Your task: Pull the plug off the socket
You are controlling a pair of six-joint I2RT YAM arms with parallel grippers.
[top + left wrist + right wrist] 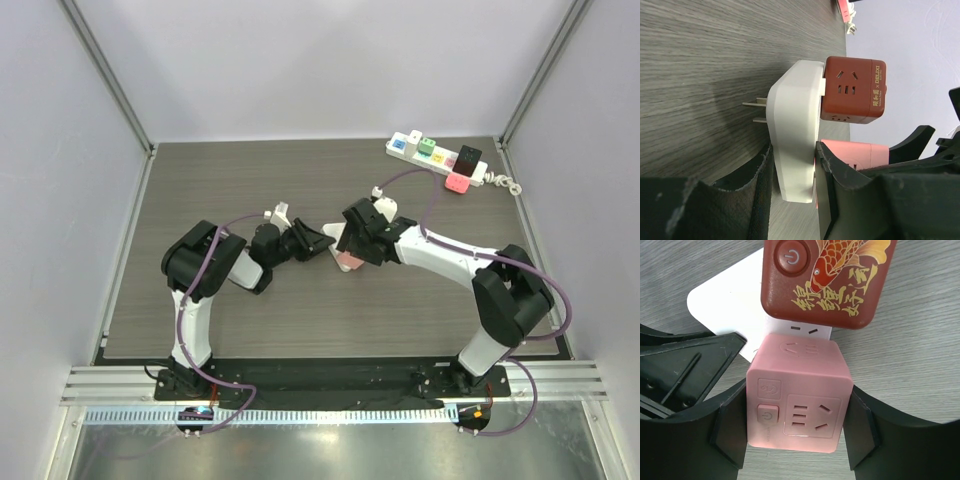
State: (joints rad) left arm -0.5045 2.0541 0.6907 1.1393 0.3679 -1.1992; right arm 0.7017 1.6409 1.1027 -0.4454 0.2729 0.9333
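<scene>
A white multi-outlet socket (795,125) with bare prongs lies over the wood table, pinched between my left gripper's (792,165) fingers. A dark red cube plug (852,90) with a fish print (827,280) sits on its face. Beside it is a pink cube plug (797,400), and my right gripper (797,425) is shut on its two sides. The pink cube rests against the white socket (725,305); I cannot tell whether its prongs are in. In the top view both grippers meet mid-table, left (316,243) and right (352,250), with the pink cube (347,262) between.
A white power strip (440,158) lies at the back right corner with green, blue and black (468,157) plugs on it and a pink one (458,182) beside it. Its cord coils at the right wall. Enclosure walls stand on three sides.
</scene>
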